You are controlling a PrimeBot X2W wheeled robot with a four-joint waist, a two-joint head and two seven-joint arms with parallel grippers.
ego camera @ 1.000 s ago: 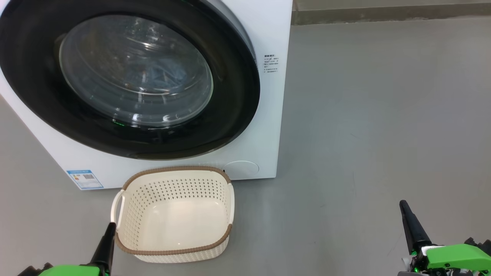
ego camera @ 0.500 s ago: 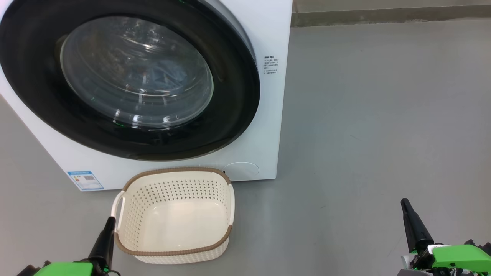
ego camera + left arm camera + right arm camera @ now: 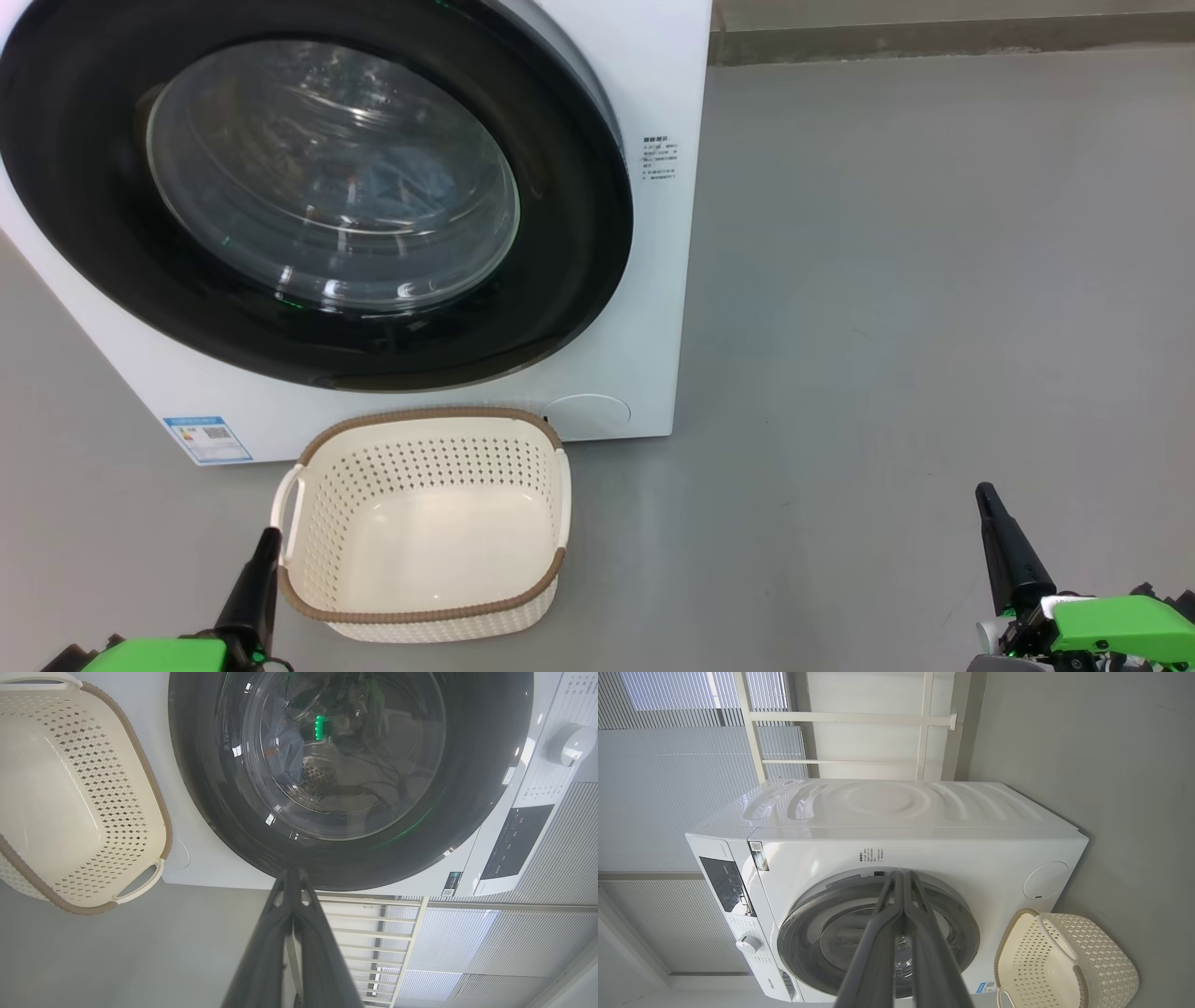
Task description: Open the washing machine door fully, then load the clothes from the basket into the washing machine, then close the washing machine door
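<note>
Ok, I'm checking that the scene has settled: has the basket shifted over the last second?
No. The basket sits where it did, its far rim just under the round flap on the washing machine, as before.

obstacle: shut door [image 3: 331,177] | free: floor [image 3: 934,280] right of washer [image 3: 667,280]

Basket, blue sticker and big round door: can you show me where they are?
basket [image 3: 429,462], head view, its holey back wall.
blue sticker [image 3: 207,439], head view, its middle.
washing machine door [image 3: 579,233], head view, its black ring.
</note>
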